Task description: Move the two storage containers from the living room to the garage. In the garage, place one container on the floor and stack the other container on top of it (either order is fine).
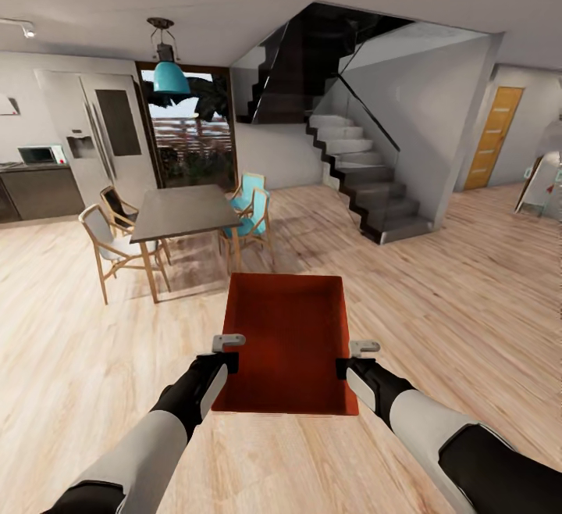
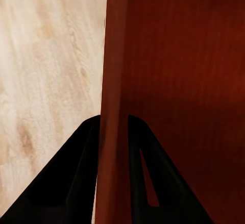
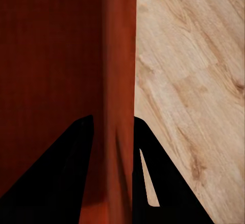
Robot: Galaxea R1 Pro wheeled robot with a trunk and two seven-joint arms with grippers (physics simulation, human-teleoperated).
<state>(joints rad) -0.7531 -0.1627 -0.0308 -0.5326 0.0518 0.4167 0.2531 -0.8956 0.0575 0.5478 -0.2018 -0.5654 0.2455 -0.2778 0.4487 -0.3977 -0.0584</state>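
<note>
An orange-red topless storage container (image 1: 287, 338) hangs in front of me above the light wood plank flooring, held between both arms. My left gripper (image 1: 226, 358) is shut on its left wall (image 2: 115, 81), one black finger on each side of the rim. On the opposite side, my right gripper (image 1: 347, 364) is shut on the right wall (image 3: 118, 81) the same way. The bin looks empty inside.
A grey dining table (image 1: 183, 213) with wooden chairs (image 1: 113, 244) stands ahead left. A dark staircase (image 1: 363, 178) with a glass rail rises ahead right. Past it at far right is a honey-wood door (image 1: 493, 135). A fridge (image 1: 97, 131) and counter (image 1: 39, 186) line the far left wall.
</note>
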